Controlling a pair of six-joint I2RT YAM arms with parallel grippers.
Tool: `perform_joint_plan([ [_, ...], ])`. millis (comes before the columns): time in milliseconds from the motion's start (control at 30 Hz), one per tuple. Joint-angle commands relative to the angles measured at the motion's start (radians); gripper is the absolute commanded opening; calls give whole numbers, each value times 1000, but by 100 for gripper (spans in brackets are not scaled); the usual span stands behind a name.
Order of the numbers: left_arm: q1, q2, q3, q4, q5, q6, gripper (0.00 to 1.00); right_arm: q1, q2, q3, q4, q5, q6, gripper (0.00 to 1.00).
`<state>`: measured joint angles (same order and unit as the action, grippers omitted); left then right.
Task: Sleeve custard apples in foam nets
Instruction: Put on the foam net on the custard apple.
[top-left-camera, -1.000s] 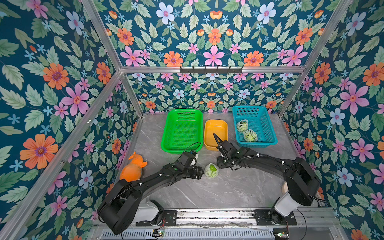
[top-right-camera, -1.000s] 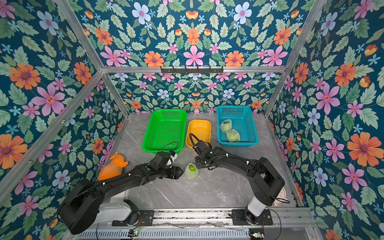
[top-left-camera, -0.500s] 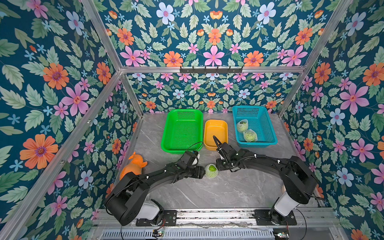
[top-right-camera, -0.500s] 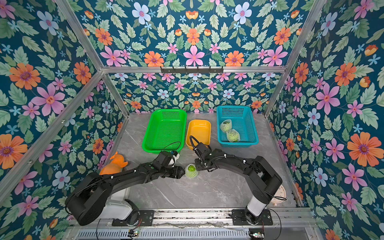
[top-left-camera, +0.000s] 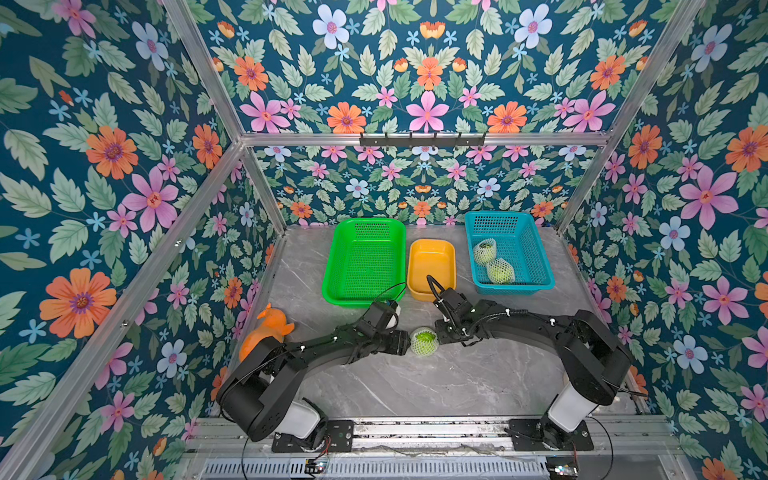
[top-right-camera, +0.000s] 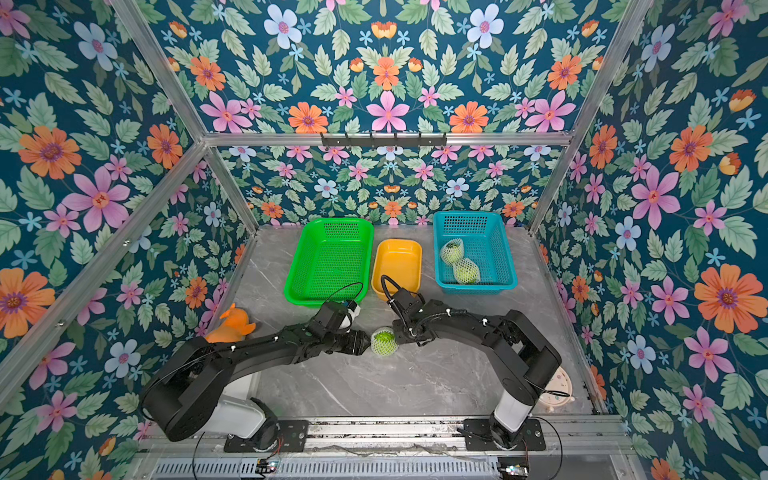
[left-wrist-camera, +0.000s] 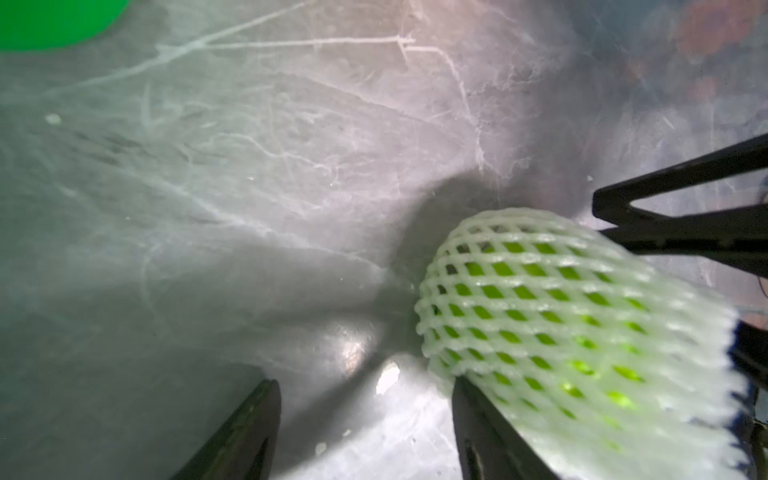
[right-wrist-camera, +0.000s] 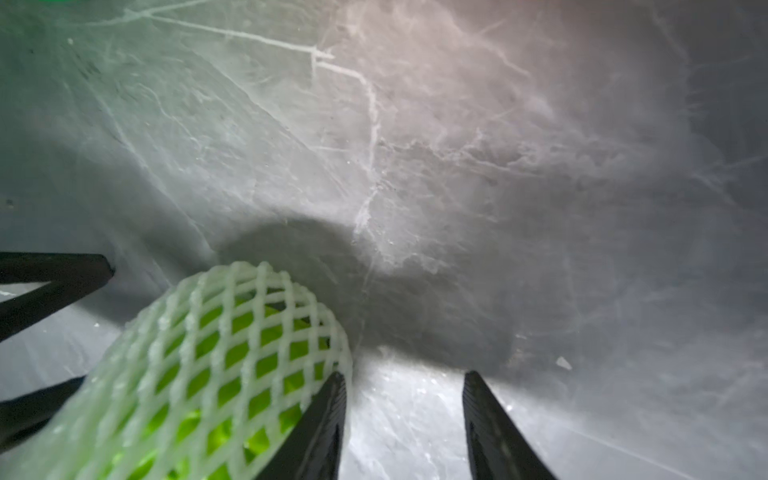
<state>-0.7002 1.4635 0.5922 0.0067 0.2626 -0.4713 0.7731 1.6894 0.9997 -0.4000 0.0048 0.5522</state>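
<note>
Custard apple (top-left-camera: 424, 342) at middle of bench (top-left-camera: 415, 390), wrapped in foam net (left-wrist-camera: 561, 316). Left gripper (left-wrist-camera: 363, 382) and right gripper (right-wrist-camera: 404, 374) flank it. Both are released, with nothing between the jaws. One finger of each (left-wrist-camera: 482, 428) (right-wrist-camera: 320, 424) lies against the net. Two more netted apples (top-left-camera: 484, 251) (top-left-camera: 500, 271) lie touching in the blue basket (top-left-camera: 536, 257), far right corner.

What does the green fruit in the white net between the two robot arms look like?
It is a round, bright green custard apple wrapped in a whitish foam net with diamond-shaped holes, and the green shows through them. The net looks soft and stretchy. The fruit sits on the grey marbled table. The left gripper and the right gripper flank it, both open, each seeming to touch the net's side, with nothing between the jaws.
</note>
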Motion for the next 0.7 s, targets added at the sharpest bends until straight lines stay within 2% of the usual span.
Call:
perform_joint_plan([
  [0, -1, 27, -5, -68, -5, 0, 70, 5, 6, 2, -3, -28, 11, 48],
  [333, -2, 59, 18, -144, -28, 30, 69, 5, -11, 5, -15, -3, 9, 51],
  [400, -2, 48, 16, -148, -32, 28, 69, 5, -39, 9, -23, 2, 8, 55],
  [533, -1, 37, 23, -149, -35, 26, 69, 5, -103, 12, -40, 18, -3, 69],
  [667, -2, 35, 36, -146, -31, 24, 69, 5, -135, -6, -46, 42, -17, 77],
])
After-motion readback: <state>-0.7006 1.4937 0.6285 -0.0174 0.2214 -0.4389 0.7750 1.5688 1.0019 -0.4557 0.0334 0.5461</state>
